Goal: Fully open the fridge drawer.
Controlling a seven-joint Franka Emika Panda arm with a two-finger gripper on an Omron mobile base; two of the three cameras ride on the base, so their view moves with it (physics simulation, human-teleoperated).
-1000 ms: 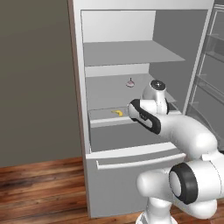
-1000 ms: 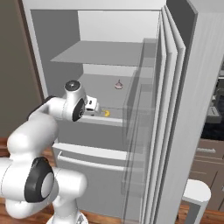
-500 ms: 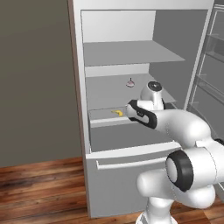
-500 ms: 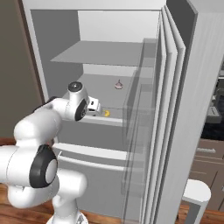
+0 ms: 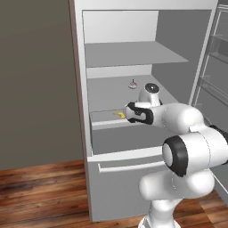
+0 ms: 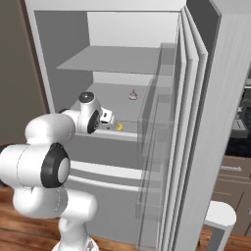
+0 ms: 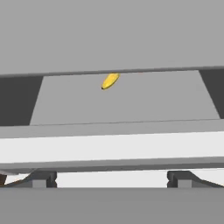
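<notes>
The fridge drawer [image 7: 113, 146] rim lies just before the pincer [image 7: 111, 178], its tips spread wide apart

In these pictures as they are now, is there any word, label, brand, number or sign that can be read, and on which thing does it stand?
There is none to read. The fridge drawer, the shelf above it, the lower front panel with its bar handle and the open door are plain and unmarked. The small yellow item in the drawer carries no lettering. The gripper bears no marking either.

Fridge drawer [image 5: 116, 130] floor carries small yellow item [image 7: 110, 81]
</notes>
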